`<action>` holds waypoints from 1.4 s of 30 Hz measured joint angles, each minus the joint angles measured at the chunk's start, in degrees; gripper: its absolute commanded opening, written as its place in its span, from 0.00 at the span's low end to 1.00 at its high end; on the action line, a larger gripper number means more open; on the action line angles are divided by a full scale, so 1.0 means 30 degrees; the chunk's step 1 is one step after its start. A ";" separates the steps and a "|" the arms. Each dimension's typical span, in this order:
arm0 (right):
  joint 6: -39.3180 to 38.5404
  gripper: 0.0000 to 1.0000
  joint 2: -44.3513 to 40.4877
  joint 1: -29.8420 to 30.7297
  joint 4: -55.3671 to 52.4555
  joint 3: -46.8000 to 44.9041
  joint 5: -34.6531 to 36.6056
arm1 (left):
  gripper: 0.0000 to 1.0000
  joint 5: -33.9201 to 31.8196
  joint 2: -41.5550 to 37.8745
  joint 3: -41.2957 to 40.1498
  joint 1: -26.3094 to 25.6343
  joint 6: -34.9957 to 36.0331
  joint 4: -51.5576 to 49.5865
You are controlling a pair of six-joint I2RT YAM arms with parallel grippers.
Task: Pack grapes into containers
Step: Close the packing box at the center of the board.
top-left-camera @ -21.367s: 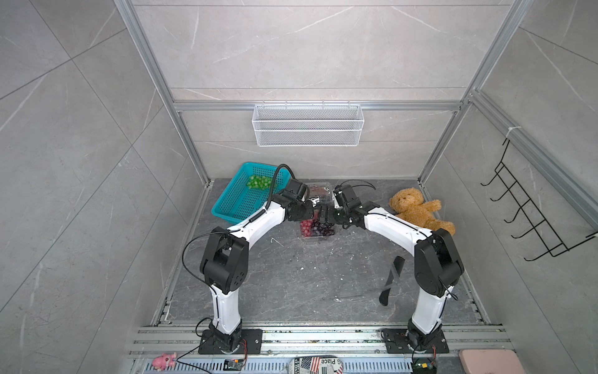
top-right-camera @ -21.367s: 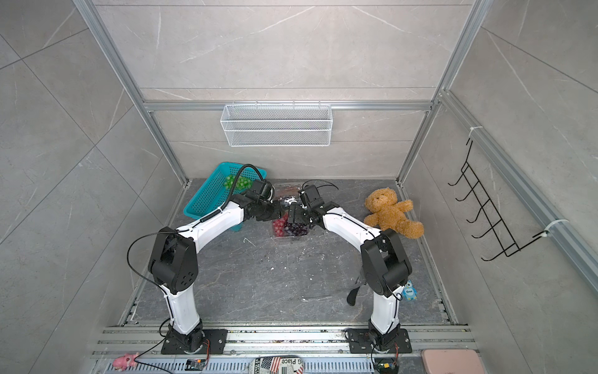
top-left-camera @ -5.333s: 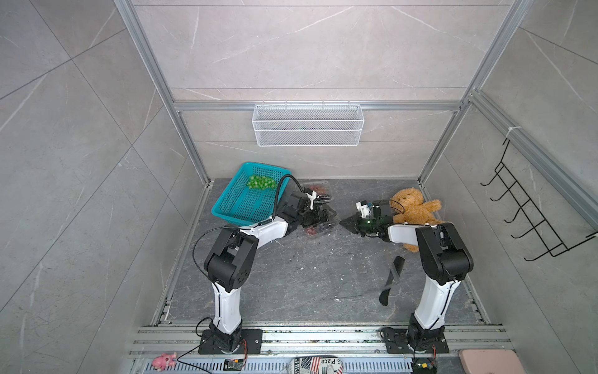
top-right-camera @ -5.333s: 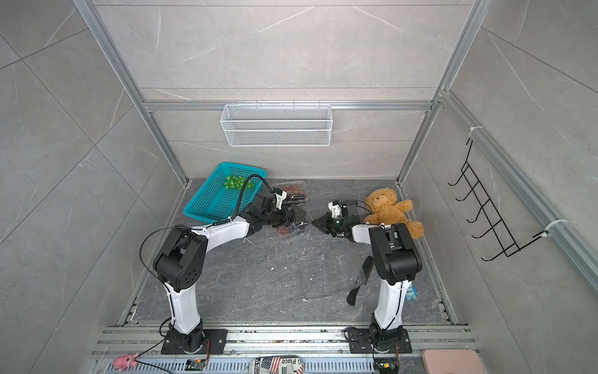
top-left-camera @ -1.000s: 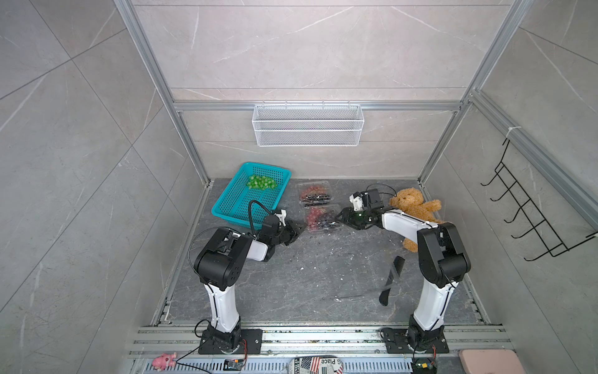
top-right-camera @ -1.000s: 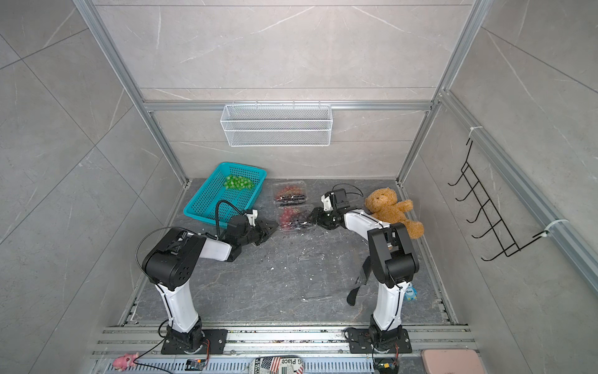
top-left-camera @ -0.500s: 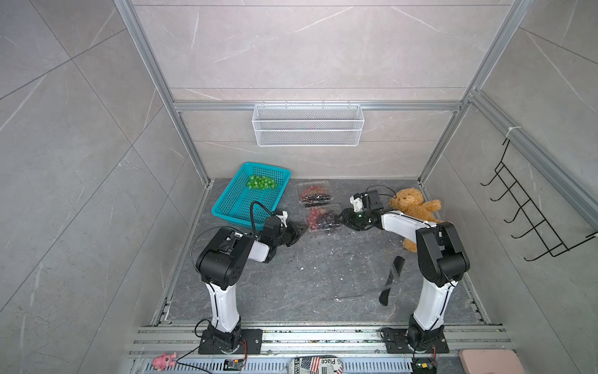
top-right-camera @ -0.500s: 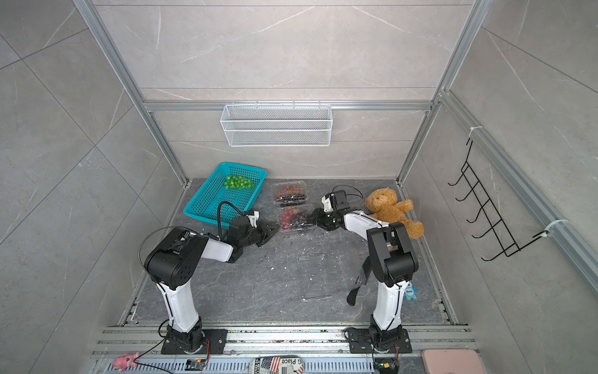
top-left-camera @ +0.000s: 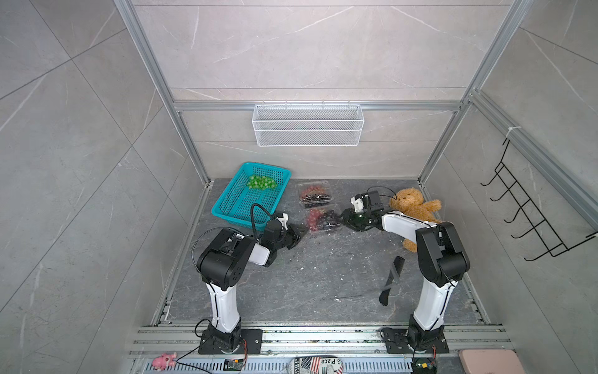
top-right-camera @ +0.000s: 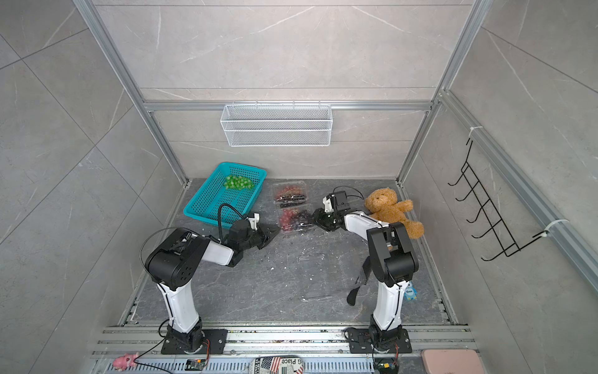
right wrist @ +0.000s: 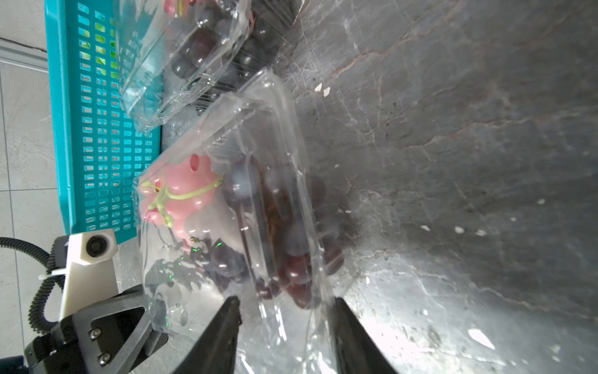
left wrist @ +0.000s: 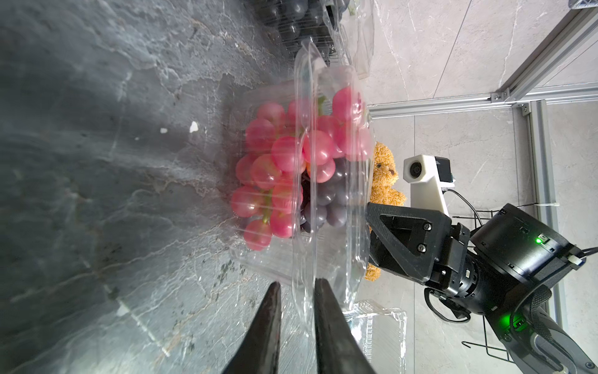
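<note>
The clear container (top-left-camera: 322, 221) of red and dark grapes (left wrist: 275, 168) is set on the table (top-left-camera: 323, 275) between both arms. Its rim is straddled by the left pincer (left wrist: 297, 286), jaws a slit apart, and whether it is gripped cannot be told. Its right end is flanked by the half-open right pincer (right wrist: 285, 301).

Some twenty seconds ago both grippers meet over the near clamshell container (top-left-camera: 322, 221). Now they come at it low from opposite sides. The left gripper (top-left-camera: 299, 231), which a second ago lies by the front corner of the teal basket (top-left-camera: 239, 204), now sits up against the container's left edge, its jaws drawn in to a slim gap at the clear rim. The right gripper (top-left-camera: 339, 220), pulled back toward the teddy bear (top-left-camera: 411, 204) five seconds ago, now sits at the right edge. Its jaws are narrower than a second ago and straddle the rim.
</note>
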 measured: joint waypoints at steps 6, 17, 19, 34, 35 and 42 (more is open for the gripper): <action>0.0255 0.46 0.0000 0.0007 -0.0007 -0.0007 -0.0015 | 0.20 -0.0007 -0.0758 -0.0714 -0.0211 -0.0007 -0.0058; 0.0444 0.46 0.0000 0.0007 -0.0007 -0.0007 -0.0015 | 0.19 0.0000 -0.0976 -0.0838 -0.0299 -0.0007 -0.0284; 0.0444 0.46 0.0000 0.0007 -0.0007 -0.0015 -0.0015 | 0.19 -0.0007 -0.0976 -0.0765 -0.0321 -0.0015 -0.0291; 0.0488 0.44 0.0000 0.0007 0.0277 -0.0255 -0.0095 | 0.17 -0.0066 -0.0386 -0.0051 -0.0408 -0.0087 -0.0299; 0.0495 0.44 0.0000 0.0007 0.0277 -0.0255 -0.0138 | 0.17 -0.0168 -0.0386 -0.0051 -0.0408 -0.0087 -0.0313; 0.0503 0.44 0.0000 0.0007 0.0415 -0.0372 -0.0219 | 0.12 -0.0423 -0.0335 0.0000 -0.0408 -0.0087 -0.0393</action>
